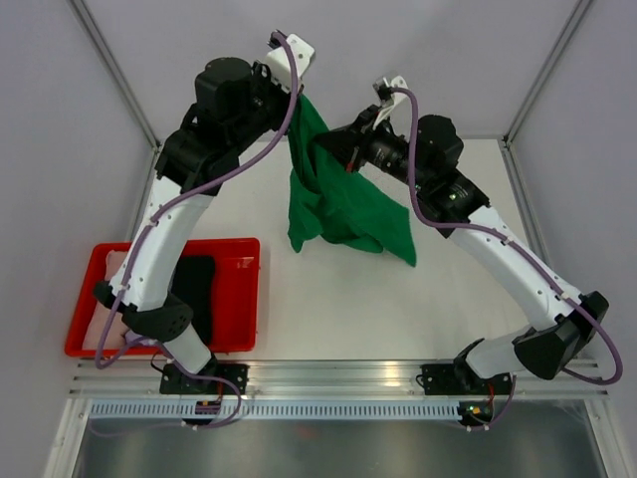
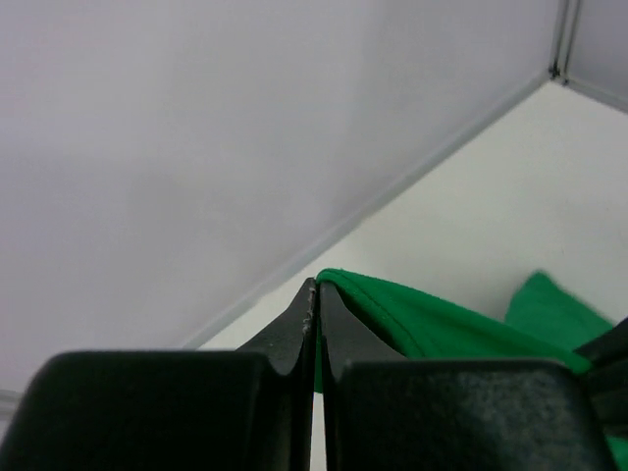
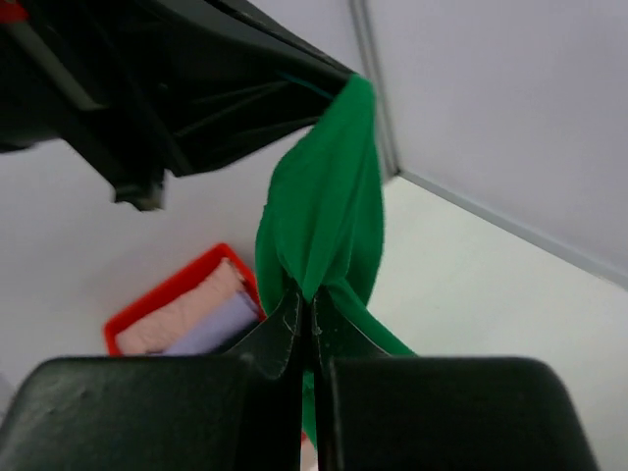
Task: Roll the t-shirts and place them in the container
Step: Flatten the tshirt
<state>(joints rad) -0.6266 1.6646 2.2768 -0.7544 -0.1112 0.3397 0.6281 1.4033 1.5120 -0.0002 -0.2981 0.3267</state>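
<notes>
Left tool (image 2: 316,289), right tool (image 3: 306,299): 2 tight on 1 green t-shirt (image 1: 338,204); 3 t-shirts (image 1: 199,294) in 1 tray (image 1: 237,299)

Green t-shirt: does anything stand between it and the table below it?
Nothing visible does. The left end effector and right end effector are shut on the green t-shirt; its lower part seems to rest on the table.

1. the left gripper (image 1: 299,96) is pinching the top of the green shirt (image 1: 338,209), holding it up above the table (image 1: 398,309).
2. the right gripper (image 1: 333,151) is gripping a fold lower down.
3. the shirt's lower part is lying bunched on the table.
4. a black shirt (image 1: 199,289) is lying in the tray (image 1: 247,299), partly under the left arm.
</notes>
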